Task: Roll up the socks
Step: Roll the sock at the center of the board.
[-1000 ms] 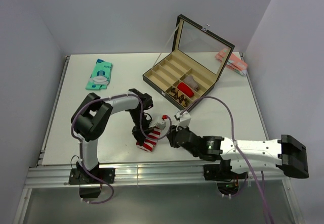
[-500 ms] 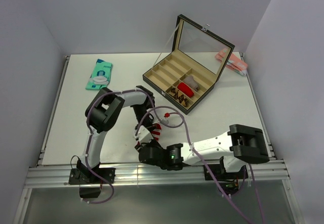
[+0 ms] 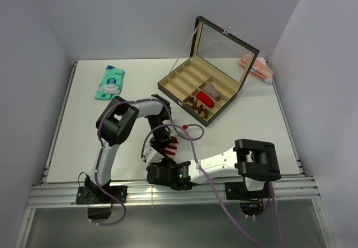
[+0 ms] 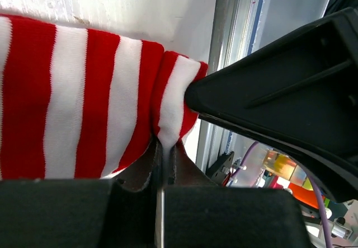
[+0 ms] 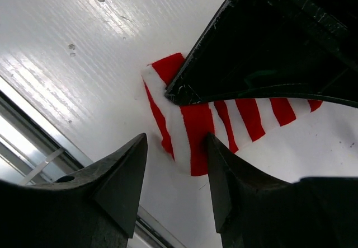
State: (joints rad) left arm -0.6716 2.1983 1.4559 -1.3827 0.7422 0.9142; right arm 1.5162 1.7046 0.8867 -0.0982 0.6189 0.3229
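Four socks are in sight, three of them rolled up in the box. One, the red-and-white striped sock, lies on the white table near its front edge, between the two arms. Another, the brown argyle sock, sits in a near compartment of the one open box, just beside a single plain red roll. The box's glass lid stands tilted back.

Both arms bend in toward the striped sock. The left gripper has its fingers pressed together on an edge of the striped fabric, pinching a fold of it. Its wrist view shows the stripes bunched at the pinch. The right gripper hangs low over the table with its two fingers parted. Nothing is between them. The sock's corner lies on the table just past the fingertips, partly under the dark body of the left gripper. Whether either right finger touches the cloth cannot be told.

One teal packet lies flat at the far left of the table, just behind the left arm. One pink item rests at the far right corner, behind the box.
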